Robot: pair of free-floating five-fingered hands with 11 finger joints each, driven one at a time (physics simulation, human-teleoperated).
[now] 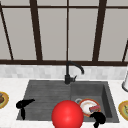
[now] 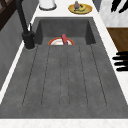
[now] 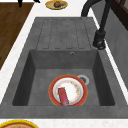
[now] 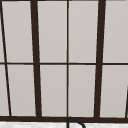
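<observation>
At the lower right of the front view, the right hand (image 1: 98, 118) hovers open just beside the plate (image 1: 86, 106), holding nothing, so it should stay open and approach the red sponge (image 1: 95, 108) squarely, while the left hand (image 1: 23, 104) hangs released at lower left.

A: How is the robot's body made up?

B: It is made up of two separate parts: the left robot hand (image 1: 23, 104) and the right robot hand (image 1: 98, 118). No arm or body is attached to either.

A: How are they coloured and shaped?

B: Both are rendered in plain matte black, human-like, with slim fingers. No markings, cables or screws can be made out.
</observation>
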